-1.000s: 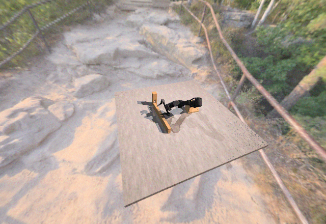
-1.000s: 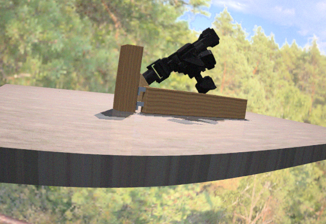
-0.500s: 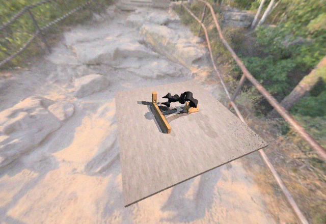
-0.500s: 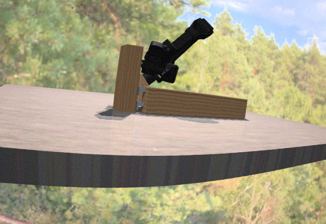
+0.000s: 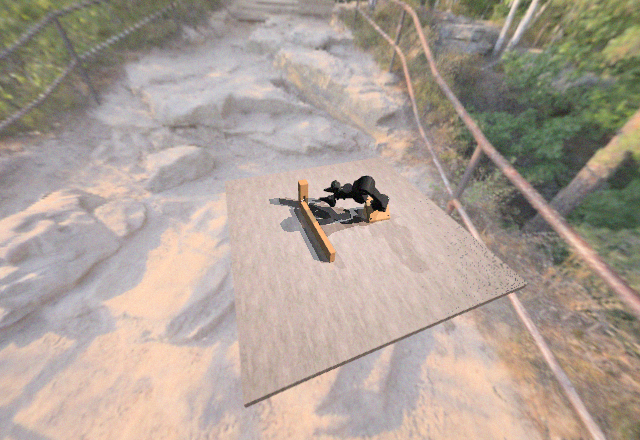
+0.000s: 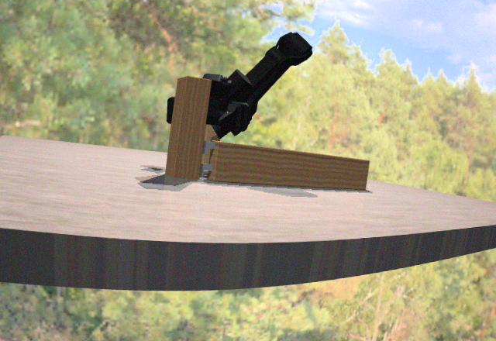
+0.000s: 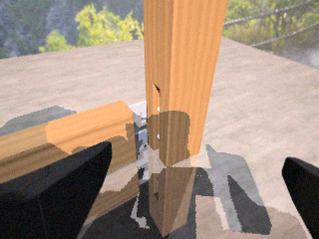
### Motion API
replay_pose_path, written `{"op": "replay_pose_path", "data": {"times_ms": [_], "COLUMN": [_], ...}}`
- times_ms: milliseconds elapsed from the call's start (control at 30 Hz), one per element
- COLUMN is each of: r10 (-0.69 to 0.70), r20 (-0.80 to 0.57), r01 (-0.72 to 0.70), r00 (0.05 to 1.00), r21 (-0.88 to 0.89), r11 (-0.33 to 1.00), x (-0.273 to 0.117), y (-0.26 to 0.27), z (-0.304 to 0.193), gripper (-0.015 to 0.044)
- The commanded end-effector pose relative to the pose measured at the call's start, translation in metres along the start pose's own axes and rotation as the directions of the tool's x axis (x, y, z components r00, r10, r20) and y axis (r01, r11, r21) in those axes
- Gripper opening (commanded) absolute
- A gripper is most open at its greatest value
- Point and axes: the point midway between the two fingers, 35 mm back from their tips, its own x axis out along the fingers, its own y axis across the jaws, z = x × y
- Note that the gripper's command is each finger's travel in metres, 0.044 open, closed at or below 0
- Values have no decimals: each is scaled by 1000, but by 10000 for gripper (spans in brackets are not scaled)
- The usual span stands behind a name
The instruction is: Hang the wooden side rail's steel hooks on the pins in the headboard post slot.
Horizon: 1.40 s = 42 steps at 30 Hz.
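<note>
My black two-fingered gripper (image 5: 327, 194) (image 7: 194, 156) hung wide open and empty, facing the upright wooden post (image 5: 302, 190) (image 6: 187, 127) (image 7: 191, 75).

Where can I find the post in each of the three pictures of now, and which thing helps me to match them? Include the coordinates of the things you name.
Top: the post (image 5: 302, 190) (image 6: 187, 127) (image 7: 186, 75) is a small upright piece near the middle, left of the arm.
Exterior: left of the middle, standing in front of part of the arm.
Wrist: large, from the top edge down, just right of the middle.
Shared landmark: the rail (image 5: 317, 231) (image 6: 288, 166) (image 7: 95, 124), its end beside the post.
</note>
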Motion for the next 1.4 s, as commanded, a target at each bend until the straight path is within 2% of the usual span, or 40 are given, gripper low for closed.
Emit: {"op": "replay_pose_path", "data": {"times_ms": [0, 467, 700, 900, 1367], "r10": [-10, -21, -133, -233, -420], "r20": [-5, -14, -110, -193, -330], "r01": [10, 21, 142, 257, 478], "r00": [1000, 1000, 985, 953, 845], "r21": [10, 17, 78, 110, 116], "r11": [1000, 1000, 987, 960, 871], "x": [-1, 3, 34, 47, 18], "y": [-3, -4, -3, 11, 60], "z": [-2, -2, 6, 19, 51], "gripper": [440, 440, 440, 440, 440]}}
